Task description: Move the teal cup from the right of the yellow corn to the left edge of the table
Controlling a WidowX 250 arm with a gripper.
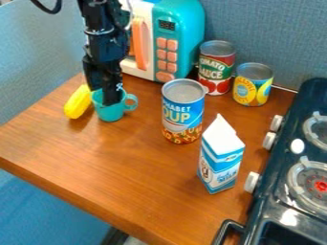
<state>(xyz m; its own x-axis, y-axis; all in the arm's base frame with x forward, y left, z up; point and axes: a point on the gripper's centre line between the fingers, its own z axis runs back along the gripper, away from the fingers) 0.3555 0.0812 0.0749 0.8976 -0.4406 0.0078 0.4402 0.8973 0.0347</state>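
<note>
Your black gripper dips into the teal cup at the wooden table's upper left, beside a yellow object; you can't tell if it is spread, pressed together or pinching the cup. To the right you see a blue-labelled can, red-labelled can, yellow-labelled can and printed milk-type carton

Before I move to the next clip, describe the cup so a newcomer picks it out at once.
Start at the microwave. In front of it, the claw hangs down at a small teal cup. Unlike the yellow thing beside it, the cup has a looped handle.
</note>
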